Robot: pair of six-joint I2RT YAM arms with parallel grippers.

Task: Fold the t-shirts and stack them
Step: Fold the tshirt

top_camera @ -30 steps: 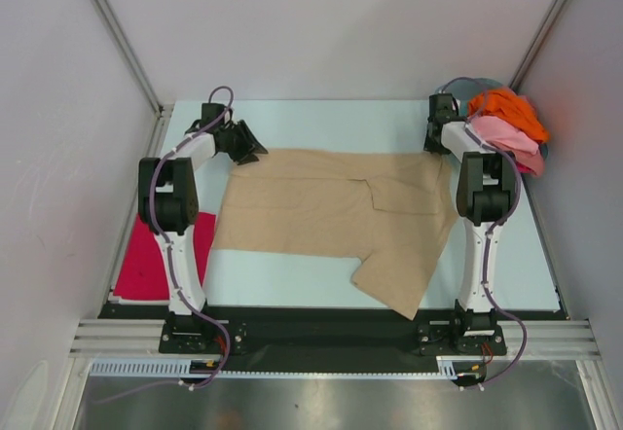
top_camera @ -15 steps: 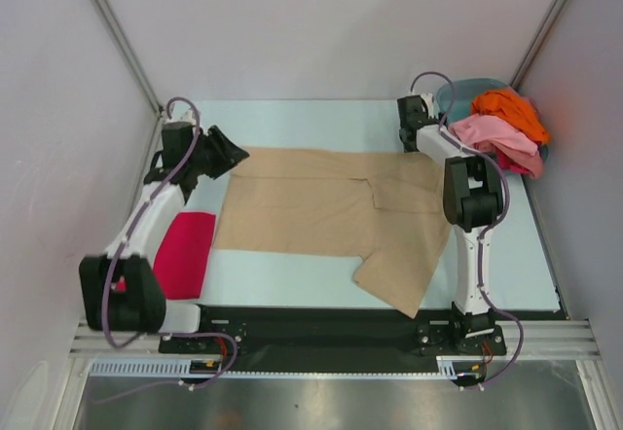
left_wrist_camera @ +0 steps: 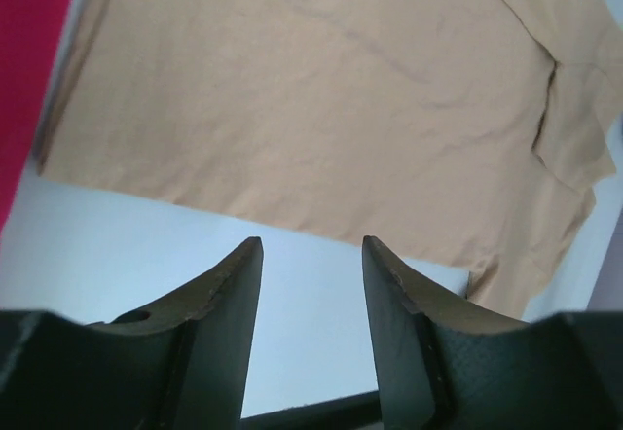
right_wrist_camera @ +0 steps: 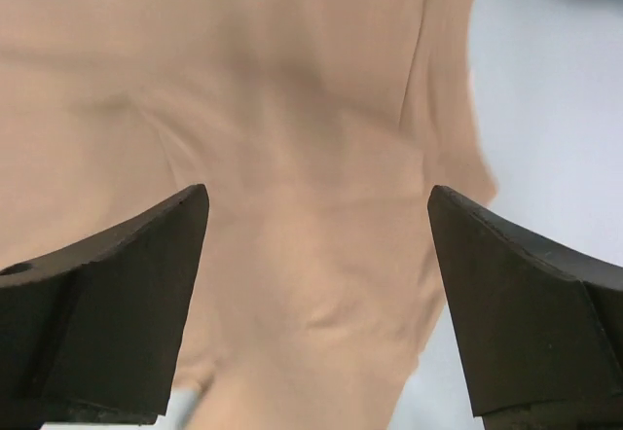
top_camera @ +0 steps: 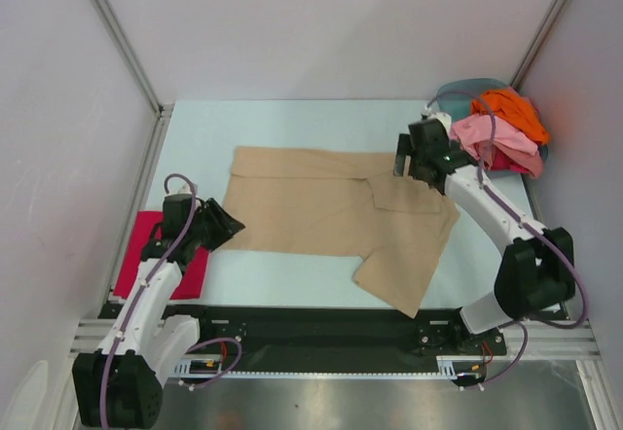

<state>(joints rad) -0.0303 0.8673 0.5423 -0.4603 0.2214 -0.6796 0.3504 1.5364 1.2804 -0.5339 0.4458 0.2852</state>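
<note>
Tan t-shirt (top_camera: 321, 206) lies spread flat across the middle of the table (top_camera: 292, 124), with a flap of cloth lying over its body on the right side and one part jutting toward the near edge. A magenta t-shirt (top_camera: 131, 255) sits folded at the table's left edge, and a heap of pink t-shirt (top_camera: 492, 138) and orange t-shirt (top_camera: 511, 109) fills the teal basin (top_camera: 458, 89) in the far right corner.

The left gripper (left_wrist_camera: 311, 250) hangs over bare table just beside the tan shirt's near left edge, jaws parted with nothing between them. The right gripper (right_wrist_camera: 316, 197) hovers above the shirt's far right part, jaws spread wide and empty, the cloth lying untouched beneath them.

The step in hand appears to be the folding of the tan shirt, only partly done, with both arms free of the cloth and placed for a fresh grasp. The next move likely calls for each gripper to come down on an edge on its own side, pinch a single layer, and carry it across evenly so the fold stays square before the shirt goes onto the magenta one.
</note>
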